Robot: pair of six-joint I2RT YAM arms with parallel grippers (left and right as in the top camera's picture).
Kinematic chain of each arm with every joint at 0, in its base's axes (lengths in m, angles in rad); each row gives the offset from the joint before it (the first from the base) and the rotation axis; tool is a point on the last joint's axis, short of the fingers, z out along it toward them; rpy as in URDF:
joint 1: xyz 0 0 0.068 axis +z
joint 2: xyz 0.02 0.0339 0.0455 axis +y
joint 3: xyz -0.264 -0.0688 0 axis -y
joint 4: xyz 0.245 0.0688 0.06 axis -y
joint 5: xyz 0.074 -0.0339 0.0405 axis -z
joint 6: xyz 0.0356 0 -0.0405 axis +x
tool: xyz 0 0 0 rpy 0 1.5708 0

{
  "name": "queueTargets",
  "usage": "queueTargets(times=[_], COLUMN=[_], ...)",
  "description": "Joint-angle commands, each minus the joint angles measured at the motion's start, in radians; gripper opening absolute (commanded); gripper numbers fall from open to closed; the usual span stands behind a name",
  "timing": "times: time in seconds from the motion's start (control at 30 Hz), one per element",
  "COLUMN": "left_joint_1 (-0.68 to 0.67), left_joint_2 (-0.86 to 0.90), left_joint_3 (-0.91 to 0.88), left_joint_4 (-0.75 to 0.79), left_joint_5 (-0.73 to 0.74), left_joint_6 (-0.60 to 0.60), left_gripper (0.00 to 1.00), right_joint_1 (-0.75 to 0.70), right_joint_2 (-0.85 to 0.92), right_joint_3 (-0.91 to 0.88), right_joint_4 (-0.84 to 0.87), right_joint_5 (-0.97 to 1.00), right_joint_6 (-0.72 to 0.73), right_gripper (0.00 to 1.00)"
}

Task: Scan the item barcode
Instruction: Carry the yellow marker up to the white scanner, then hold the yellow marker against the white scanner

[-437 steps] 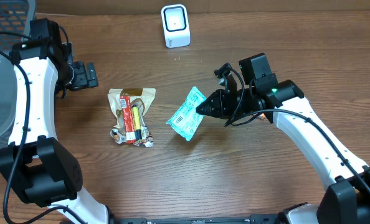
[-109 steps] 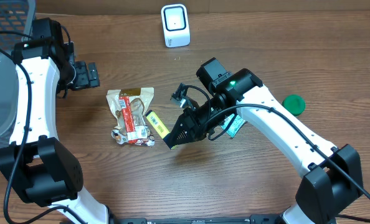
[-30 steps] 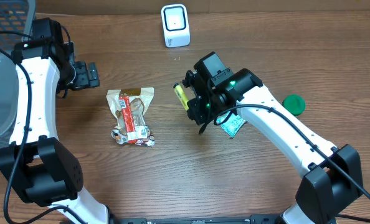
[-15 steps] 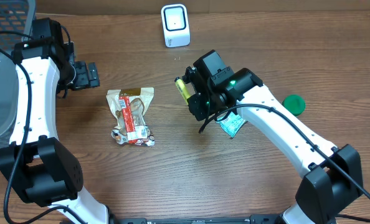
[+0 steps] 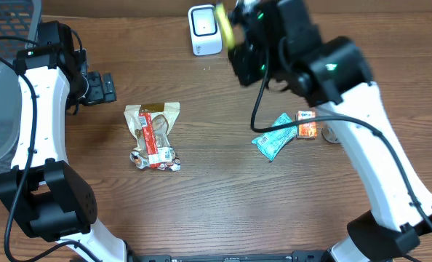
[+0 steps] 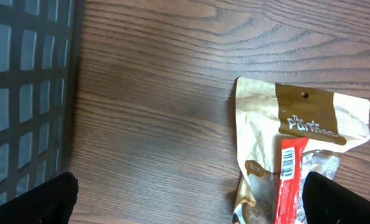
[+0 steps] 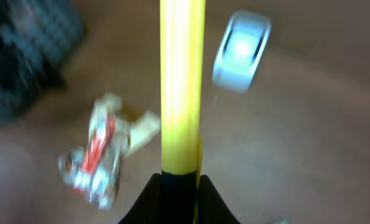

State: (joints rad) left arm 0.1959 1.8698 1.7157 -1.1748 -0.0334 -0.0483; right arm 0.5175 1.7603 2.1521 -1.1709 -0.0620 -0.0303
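Yellow item (image 7: 182, 81) lifted, pinched btwn right gripper (image 7: 179, 185) tips.

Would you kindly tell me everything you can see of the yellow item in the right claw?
The slim yellow stick-shaped item looks smooth and plain. It juts straight out of the right claw, whose black fingers pinch its lower end, held above the wooden table near the white box-shaped scanner. No barcode shows; the view is blurred.
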Motion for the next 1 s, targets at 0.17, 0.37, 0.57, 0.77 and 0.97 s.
queueTargets(times=[0.17,0.37,0.57,0.77,0.97], left_joint_1=[-0.007,-0.007,-0.007,-0.007,-0.007], left_joint_2=[-0.019,-0.019,-0.019,-0.019,-0.019], left_joint_3=[0.021,0.021,0.021,0.021,0.021], left_joint_4=[0.002,0.002,0.002,0.002,0.002], left_joint_5=[0.008,0.008,0.008,0.008,0.008], left_joint_6=[0.015,0.015,0.015,0.015,0.015], left_gripper=[1.0,1.0,1.0,1.0,1.0], right_joint_1=[-0.003,-0.003,-0.003,-0.003,-0.002], right_joint_2=[0.006,0.103,0.268,0.452,0.593], right_joint_3=[0.066,0.066,0.066,0.065,0.064], right_joint_4=[0.286,0.415,0.484,0.566,0.647], right_joint_5=[0.278,0.279,0.28,0.377,0.46], right_joint_6=[-0.063,-0.158,-0.162,-0.162,-0.244], right_gripper=[0.04,0.04,0.04,0.04,0.04])
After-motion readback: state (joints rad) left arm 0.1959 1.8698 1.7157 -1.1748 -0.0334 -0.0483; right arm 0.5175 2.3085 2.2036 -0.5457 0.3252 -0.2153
